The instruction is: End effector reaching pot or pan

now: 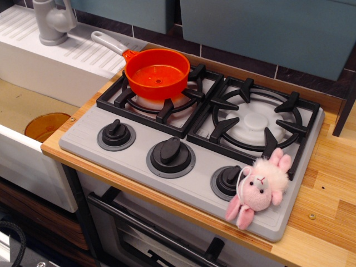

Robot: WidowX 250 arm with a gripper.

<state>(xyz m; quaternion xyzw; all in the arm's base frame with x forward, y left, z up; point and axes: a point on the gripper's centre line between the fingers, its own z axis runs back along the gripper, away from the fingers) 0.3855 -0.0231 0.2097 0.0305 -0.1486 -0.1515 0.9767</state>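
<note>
A small bright orange saucepan (pixel 157 73) with a long light grey handle (pixel 109 43) stands upright on the left burner grate (pixel 160 98) of a toy stove. The handle points to the back left, over the edge of the white sink. The pan is empty inside. No black gripper shows in this view. A dark slanted bar (pixel 345 111) at the right edge cannot be identified.
The right burner grate (pixel 256 119) is bare. A pink plush bunny (pixel 260 186) lies at the stove's front right corner, by the right knob (pixel 228 181). An amber round bowl (pixel 47 125) sits in the sink at left. A grey faucet (pixel 53 21) stands at the back left.
</note>
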